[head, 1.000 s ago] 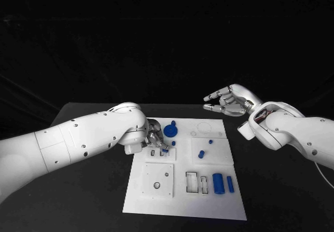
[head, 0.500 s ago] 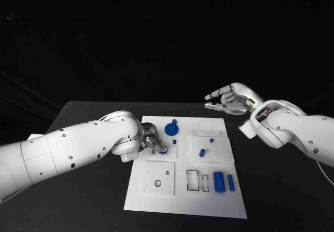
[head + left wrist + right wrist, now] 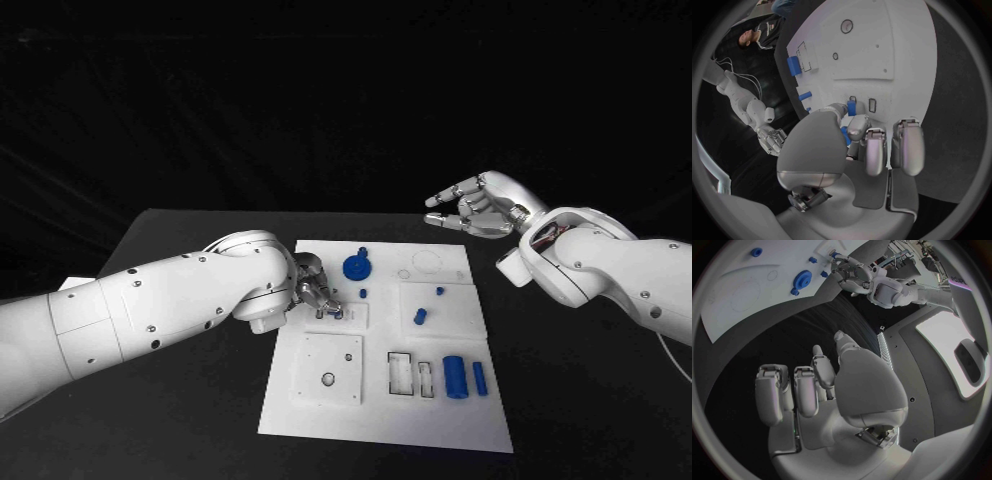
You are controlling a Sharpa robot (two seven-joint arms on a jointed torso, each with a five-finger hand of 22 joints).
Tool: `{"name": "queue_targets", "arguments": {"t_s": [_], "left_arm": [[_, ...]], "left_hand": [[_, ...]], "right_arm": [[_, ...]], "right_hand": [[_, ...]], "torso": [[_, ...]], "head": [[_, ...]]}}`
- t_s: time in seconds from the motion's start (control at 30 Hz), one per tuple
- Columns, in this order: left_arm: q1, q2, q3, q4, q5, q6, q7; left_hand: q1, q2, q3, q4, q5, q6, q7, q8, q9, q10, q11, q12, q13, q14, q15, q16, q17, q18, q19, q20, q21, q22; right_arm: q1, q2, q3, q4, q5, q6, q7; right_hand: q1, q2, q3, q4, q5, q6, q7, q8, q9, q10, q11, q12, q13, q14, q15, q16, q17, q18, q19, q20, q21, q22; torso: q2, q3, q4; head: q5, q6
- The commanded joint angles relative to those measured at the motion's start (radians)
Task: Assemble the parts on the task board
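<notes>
The left hand [image 3: 320, 297] pinches a small blue peg [image 3: 851, 108] at a slot on the flat white task board [image 3: 433, 420], which lies mid black table [image 3: 173, 400]. The right hand [image 3: 476, 207] hovers beyond the board's far right corner, fingers curled, holding nothing
</notes>
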Motion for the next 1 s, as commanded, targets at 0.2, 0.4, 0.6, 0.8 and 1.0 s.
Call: {"name": "queue_targets", "arguments": {"t_s": [0.2, 0.4, 0.6, 0.8, 1.0], "left_arm": [[-0.001, 0.012, 0.001, -0.015, -0.027, 0.05, -0.006], [-0.001, 0.02, 0.001, -0.021, -0.028, 0.07, -0.007], [-0.001, 0.027, 0.0, -0.025, -0.028, 0.097, -0.01], [0.0, 0.031, 0.0, -0.029, -0.028, 0.109, -0.011], [0.0, 0.038, 0.0, -0.037, -0.028, 0.115, -0.013]], "left_hand": [[-0.014, -0.004, 0.167, -0.157, -0.004, 0.014, -0.014, 0.006, 0.003, 0.01, 0.0, 0.004, 0.002, 0.105, -0.004, 0.003, 0.263, -0.017, 0.046, -0.007, 0.004, 0.089], [-0.016, -0.005, 0.169, -0.159, -0.004, 0.015, -0.013, 0.006, 0.003, 0.01, 0.0, 0.004, 0.002, 0.105, -0.004, 0.003, 0.263, -0.018, 0.046, -0.007, 0.004, 0.09], [-0.018, -0.007, 0.174, -0.164, -0.005, 0.015, -0.013, 0.007, 0.004, 0.011, 0.0, 0.006, 0.004, 0.105, -0.004, 0.003, 0.263, -0.018, 0.046, -0.007, 0.005, 0.092], [-0.021, -0.01, 0.18, -0.17, -0.005, 0.015, -0.013, 0.007, 0.005, 0.01, 0.0, 0.004, 0.003, 0.105, -0.003, 0.003, 0.263, -0.018, 0.046, -0.007, 0.005, 0.091], [-0.023, -0.011, 0.184, -0.173, -0.005, 0.016, -0.013, 0.007, 0.005, 0.009, 0.0, 0.002, 0.001, 0.105, -0.003, 0.003, 0.263, -0.018, 0.046, -0.007, 0.004, 0.09]], "right_arm": [[-0.001, 0.002, 0.0, 0.0, -0.009, 0.014, 0.007], [-0.001, 0.003, 0.0, -0.001, -0.009, 0.015, 0.007], [-0.001, 0.004, 0.0, -0.001, -0.009, 0.017, 0.007], [-0.001, 0.004, 0.0, -0.001, -0.009, 0.017, 0.007], [-0.001, 0.004, 0.0, -0.001, -0.009, 0.018, 0.008]], "right_hand": [[0.001, 0.007, -0.006, 0.001, 0.004, -0.004, 0.0, 0.001, 0.001, -0.009, -0.001, -0.003, -0.001, 0.073, 0.008, -0.005, 0.116, -0.002, 0.003, 0.004, -0.003, 0.062], [0.001, 0.007, -0.006, 0.001, 0.004, -0.004, 0.0, 0.001, 0.001, -0.009, -0.001, -0.003, -0.001, 0.073, 0.008, -0.005, 0.116, -0.002, 0.003, 0.004, -0.003, 0.062], [0.001, 0.007, -0.006, 0.001, 0.004, -0.004, 0.0, 0.001, 0.001, -0.009, -0.001, -0.003, -0.001, 0.073, 0.008, -0.005, 0.116, -0.002, 0.003, 0.004, -0.003, 0.062], [0.001, 0.007, -0.006, 0.001, 0.004, -0.004, 0.0, 0.001, 0.001, -0.009, -0.001, -0.003, -0.001, 0.073, 0.008, -0.005, 0.116, -0.002, 0.003, 0.004, -0.003, 0.062], [0.001, 0.007, -0.006, 0.001, 0.004, -0.004, 0.0, 0.001, 0.001, -0.009, -0.001, -0.003, -0.001, 0.073, 0.008, -0.005, 0.116, -0.002, 0.003, 0.004, -0.003, 0.062]], "torso": [[0.001, 0.0017, 0.0004], [0.001, 0.0012, 0.0005], [0.001, 0.0013, 0.0014], [0.0, 0.0012, 0.0017], [0.0, 0.0011, 0.0018]], "head": [[-0.001, -0.002], [-0.004, -0.004], [-0.002, -0.007], [-0.003, -0.007], [-0.003, -0.008]]}}
